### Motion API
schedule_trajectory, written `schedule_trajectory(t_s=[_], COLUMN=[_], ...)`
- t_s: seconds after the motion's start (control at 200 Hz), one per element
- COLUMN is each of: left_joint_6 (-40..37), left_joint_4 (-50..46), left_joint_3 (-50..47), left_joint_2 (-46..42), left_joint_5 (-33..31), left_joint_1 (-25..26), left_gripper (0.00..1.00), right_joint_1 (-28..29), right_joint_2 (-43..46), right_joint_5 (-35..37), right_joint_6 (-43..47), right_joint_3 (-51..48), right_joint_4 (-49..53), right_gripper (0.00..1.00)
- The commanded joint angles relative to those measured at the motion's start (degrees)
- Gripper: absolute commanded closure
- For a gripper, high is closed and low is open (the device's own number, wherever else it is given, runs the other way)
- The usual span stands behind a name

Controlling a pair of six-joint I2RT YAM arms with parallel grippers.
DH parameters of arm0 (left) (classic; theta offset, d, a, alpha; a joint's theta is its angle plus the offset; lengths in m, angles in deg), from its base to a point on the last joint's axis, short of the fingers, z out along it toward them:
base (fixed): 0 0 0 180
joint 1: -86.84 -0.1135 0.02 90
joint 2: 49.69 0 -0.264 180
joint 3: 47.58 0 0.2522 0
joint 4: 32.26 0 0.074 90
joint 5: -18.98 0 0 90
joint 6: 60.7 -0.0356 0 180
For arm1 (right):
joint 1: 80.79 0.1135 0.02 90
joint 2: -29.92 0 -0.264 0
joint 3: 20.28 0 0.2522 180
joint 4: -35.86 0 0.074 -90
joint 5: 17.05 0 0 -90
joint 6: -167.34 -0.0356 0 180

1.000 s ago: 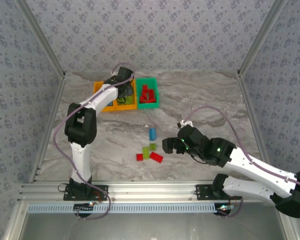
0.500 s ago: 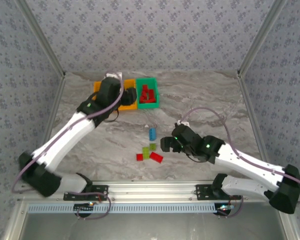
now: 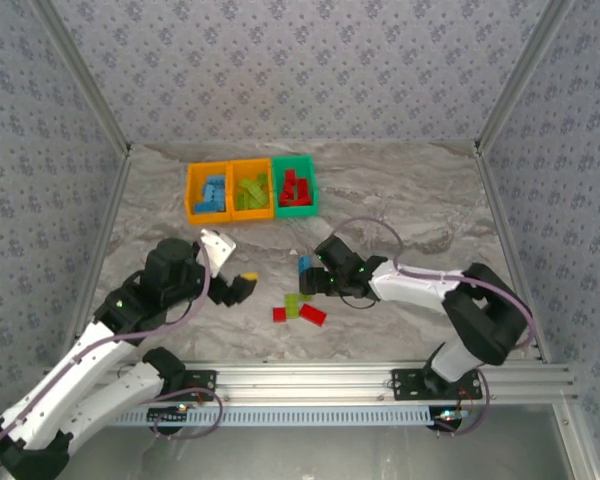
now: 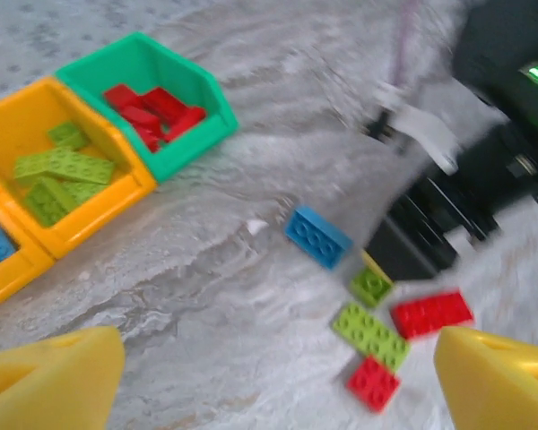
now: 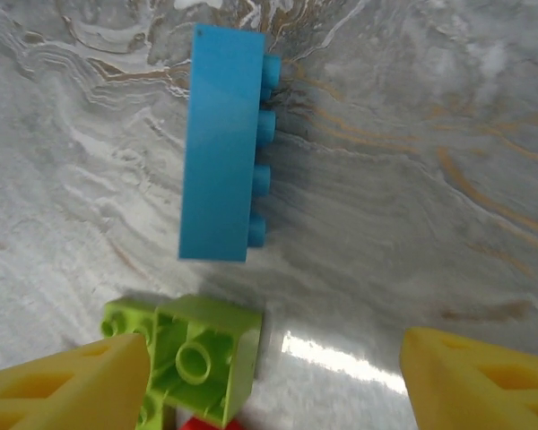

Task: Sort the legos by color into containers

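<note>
Toward the far left corner of the worktop [image 3: 410,215], seen from above, the containers [image 3: 250,213] stand in a row holding legos [image 3: 212,192]. My left tool [image 3: 242,285] hangs left of the loose bricks. My right tool [image 3: 318,280] is just beside the blue brick [image 3: 304,264].

From my left wrist, my fingers [image 4: 54,376] spread wide and empty, with a red brick [image 4: 432,313] and a lime brick [image 4: 369,331] between them.

From my right wrist, that tool gapes too. A small lime brick [image 5: 202,358] seems to lie between its tips, the blue brick beyond.

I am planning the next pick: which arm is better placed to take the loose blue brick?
Right. The right gripper, open, hovers close by the blue brick, which lies just ahead of its fingers. The left gripper, also open, is farther away.
</note>
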Motion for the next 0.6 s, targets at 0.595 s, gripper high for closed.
schedule_trajectory(t_s=[0.595], left_joint_6=[-15.99], left_joint_4=[3.31], left_joint_3=[-9.77], left_joint_2=[-6.62], left_joint_5=[19.33], left_joint_1=[0.13], left_gripper=[0.01], right_joint_1=[-0.96], right_joint_2=[-13.11], right_joint_5=[-1.52], right_joint_6=[3.02], right_joint_3=[9.0], right_joint_4=[-8.36], right_gripper=[0.39])
